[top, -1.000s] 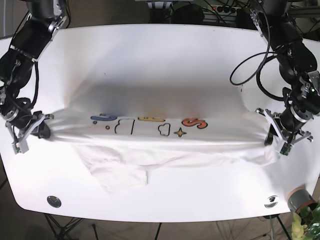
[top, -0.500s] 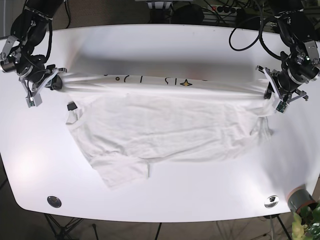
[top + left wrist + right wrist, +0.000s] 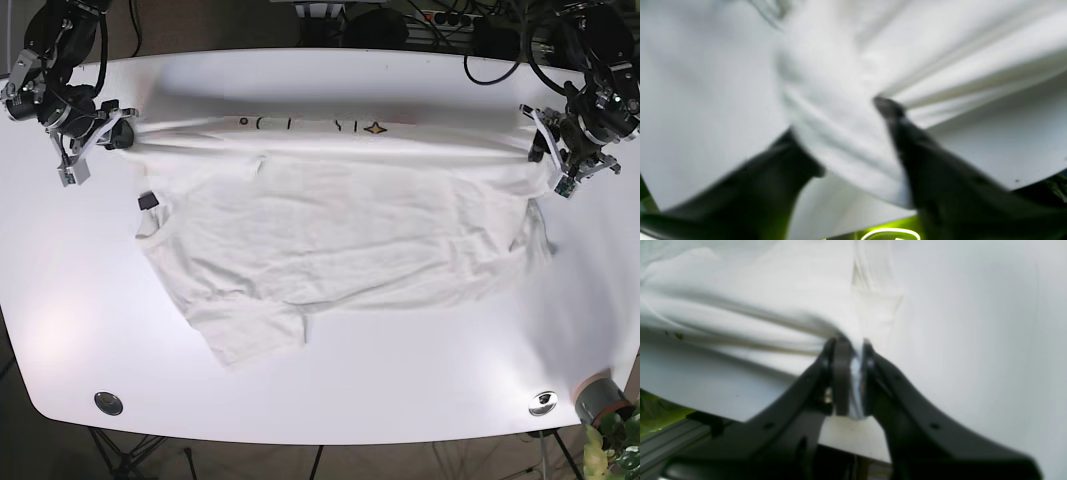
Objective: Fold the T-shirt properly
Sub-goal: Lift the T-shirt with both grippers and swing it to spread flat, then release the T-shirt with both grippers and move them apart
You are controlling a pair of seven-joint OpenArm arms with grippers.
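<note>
A white T-shirt (image 3: 340,235) lies spread across the white table (image 3: 400,370), its far edge pulled taut between both grippers, with small printed marks along that edge. My left gripper (image 3: 553,160) at the right is opening, partly open around the shirt's far right corner; in the left wrist view its black fingers (image 3: 907,133) stand around bunched white cloth (image 3: 846,133). My right gripper (image 3: 95,148) at the left is shut on the far left corner; the right wrist view shows its jaws closed on a fold of cloth (image 3: 856,373). A sleeve (image 3: 255,340) lies at the front left.
A round silver fitting (image 3: 108,403) sits at the table's front left and another (image 3: 543,402) at the front right. A grey cylinder (image 3: 600,398) and green leaves stand beyond the front right corner. Cables hang behind the table's far edge.
Both grippers have carried the shirt's held edge from the middle to the far side of the table. The shirt has unfolded and now lies spread open.
</note>
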